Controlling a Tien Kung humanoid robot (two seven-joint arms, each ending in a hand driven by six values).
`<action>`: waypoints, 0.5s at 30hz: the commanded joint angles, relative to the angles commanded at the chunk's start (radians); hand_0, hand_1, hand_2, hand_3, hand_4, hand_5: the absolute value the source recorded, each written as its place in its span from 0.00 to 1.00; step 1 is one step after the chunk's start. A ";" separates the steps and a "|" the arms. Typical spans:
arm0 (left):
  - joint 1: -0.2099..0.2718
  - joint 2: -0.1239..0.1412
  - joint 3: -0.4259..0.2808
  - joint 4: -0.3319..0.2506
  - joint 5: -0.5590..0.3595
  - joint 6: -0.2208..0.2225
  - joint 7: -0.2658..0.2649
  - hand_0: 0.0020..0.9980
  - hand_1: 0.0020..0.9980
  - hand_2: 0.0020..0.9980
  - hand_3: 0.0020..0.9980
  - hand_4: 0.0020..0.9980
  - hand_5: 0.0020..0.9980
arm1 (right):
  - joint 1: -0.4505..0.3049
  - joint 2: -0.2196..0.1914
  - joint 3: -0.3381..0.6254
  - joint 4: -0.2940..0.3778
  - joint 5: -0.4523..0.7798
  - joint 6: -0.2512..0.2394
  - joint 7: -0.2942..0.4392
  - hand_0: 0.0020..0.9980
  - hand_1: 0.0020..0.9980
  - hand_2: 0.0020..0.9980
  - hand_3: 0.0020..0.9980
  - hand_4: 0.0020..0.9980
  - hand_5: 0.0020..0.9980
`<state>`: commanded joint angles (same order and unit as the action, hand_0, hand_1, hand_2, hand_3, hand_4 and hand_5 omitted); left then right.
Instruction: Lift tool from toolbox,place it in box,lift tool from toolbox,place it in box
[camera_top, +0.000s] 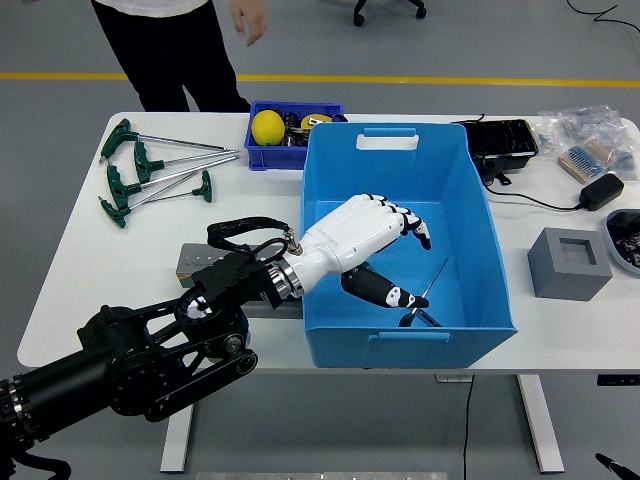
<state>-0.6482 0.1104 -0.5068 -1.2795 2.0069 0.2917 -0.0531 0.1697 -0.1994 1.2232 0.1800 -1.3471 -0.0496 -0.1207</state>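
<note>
My left hand (400, 262), white with black fingertips, reaches into the blue box (480, 210) with its fingers spread, holding nothing. Thin tool shafts (436, 278) lie on the box floor by the fingertips; one handle is hidden under the hand, the other shows just below the thumb tip. The grey toolbox stand (196, 264) sits left of the box, mostly hidden behind my black forearm. Several green T-handle hex keys (150, 172) lie on the table at the far left. My right arm is out of view.
A small blue bin (262, 147) with a yellow ball (267, 127) stands behind the box. A black device (500, 140), plastic bags (590, 140), an adapter (601, 190) and a grey block (568, 263) lie at the right. A person (175, 50) stands at the far side.
</note>
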 joint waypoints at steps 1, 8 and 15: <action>0.005 0.002 -0.006 -0.001 -0.002 0.003 0.002 0.96 0.95 1.00 0.85 1.00 0.65 | -0.001 0.000 0.000 0.000 0.000 0.000 0.000 0.77 0.69 0.73 0.69 0.98 0.78; 0.104 0.008 -0.163 -0.019 -0.154 0.134 -0.041 0.95 0.94 1.00 0.87 1.00 0.69 | -0.005 0.004 0.000 0.000 0.002 0.000 -0.001 0.77 0.69 0.73 0.69 0.98 0.78; 0.272 0.011 -0.438 -0.131 -0.453 0.284 -0.080 0.85 0.84 0.89 0.77 1.00 0.71 | -0.010 0.005 -0.005 0.000 0.006 0.000 0.001 0.77 0.69 0.73 0.69 0.98 0.78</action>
<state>-0.3766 0.1214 -0.9451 -1.4107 1.5544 0.5755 -0.1329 0.1595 -0.1943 1.2182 0.1800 -1.3413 -0.0498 -0.1200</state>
